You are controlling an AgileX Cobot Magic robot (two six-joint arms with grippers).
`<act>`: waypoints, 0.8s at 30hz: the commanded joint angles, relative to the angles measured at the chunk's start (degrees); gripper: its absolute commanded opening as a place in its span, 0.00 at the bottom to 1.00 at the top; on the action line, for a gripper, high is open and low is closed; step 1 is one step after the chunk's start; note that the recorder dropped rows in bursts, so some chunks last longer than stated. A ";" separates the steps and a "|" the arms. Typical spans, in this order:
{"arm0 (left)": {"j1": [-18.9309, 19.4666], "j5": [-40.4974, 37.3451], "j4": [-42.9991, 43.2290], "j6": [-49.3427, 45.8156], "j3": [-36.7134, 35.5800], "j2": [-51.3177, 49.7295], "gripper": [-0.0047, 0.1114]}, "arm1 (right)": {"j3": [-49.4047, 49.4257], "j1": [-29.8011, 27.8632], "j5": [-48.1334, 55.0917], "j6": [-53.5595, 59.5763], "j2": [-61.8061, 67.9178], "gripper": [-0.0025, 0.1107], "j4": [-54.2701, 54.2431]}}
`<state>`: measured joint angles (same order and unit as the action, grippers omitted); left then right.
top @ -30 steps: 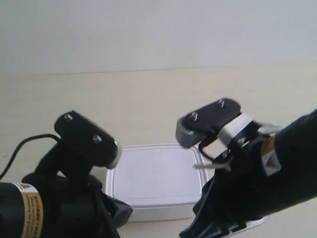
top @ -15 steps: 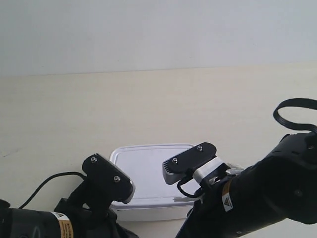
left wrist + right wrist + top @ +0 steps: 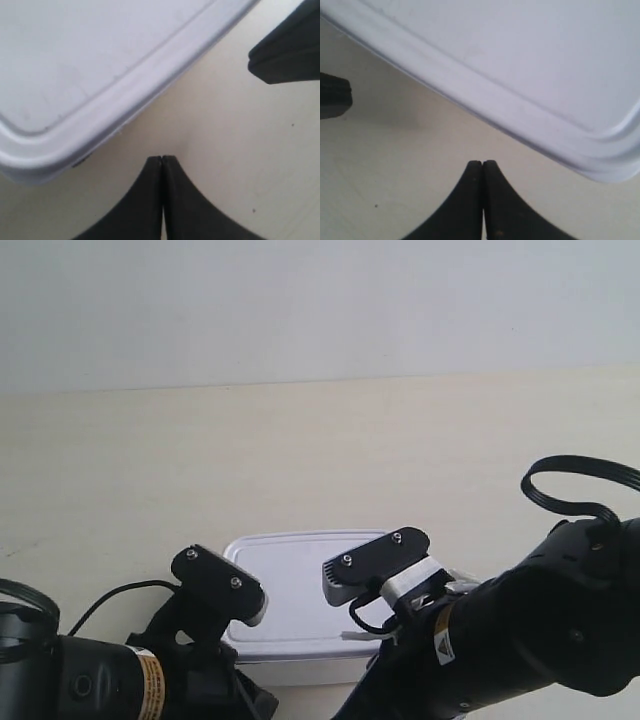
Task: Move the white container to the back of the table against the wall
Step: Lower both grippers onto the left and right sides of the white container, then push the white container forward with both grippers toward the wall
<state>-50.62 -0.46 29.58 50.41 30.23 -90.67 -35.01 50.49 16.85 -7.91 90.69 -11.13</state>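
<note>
On the table (image 3: pixel 300 440), well short of the wall (image 3: pixel 300 310), sits the container (image 3: pixel 300 585). The left pincer (image 3: pixel 162 162) and right pincer (image 3: pixel 483 165) are both closed empty, tips just beside its rim on the side away from the wall, probably to push it back

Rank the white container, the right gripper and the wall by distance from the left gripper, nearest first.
1. white container, right beside the shut left gripper.
2. right gripper, farther off across the table.
3. wall, far back, exterior view only.
</note>
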 commanded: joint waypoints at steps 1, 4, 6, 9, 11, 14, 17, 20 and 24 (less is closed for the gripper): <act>2.15 1.13 0.09 -0.81 -0.22 -1.02 0.04 | 0.40 0.19 -1.82 -0.21 0.07 0.02 0.22; 2.66 2.87 0.23 -1.04 -0.22 -1.36 0.04 | 0.40 0.19 -2.68 -0.21 0.07 0.02 0.22; 2.66 3.50 0.23 -1.19 -0.07 -1.84 0.04 | 0.40 0.19 -3.03 -0.21 0.07 0.02 0.22; 2.66 3.50 0.23 -1.19 0.79 -2.87 0.04 | 0.40 0.19 -3.56 -0.21 0.07 0.02 0.22; 2.66 3.40 0.23 -1.19 1.44 -3.37 0.04 | 0.40 0.19 -3.79 -0.21 0.07 0.02 0.22; 2.66 2.59 0.23 -1.02 2.56 -4.29 0.04 | 0.40 0.19 -4.01 -0.21 0.07 0.02 0.22; 2.66 2.45 0.23 -1.02 3.53 -5.15 0.04 | 0.29 0.06 -4.61 -0.21 0.07 0.02 0.22; 2.66 1.89 0.23 -1.54 4.59 -6.57 0.04 | 0.29 0.00 -5.19 -0.88 0.07 0.02 0.69; 2.66 -0.17 0.23 -2.23 6.38 -8.54 0.04 | -0.20 -0.13 -5.29 -1.31 0.07 0.02 1.68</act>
<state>-48.22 0.62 29.86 48.65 35.39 -98.21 -35.01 50.60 12.60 -8.81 90.69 -10.38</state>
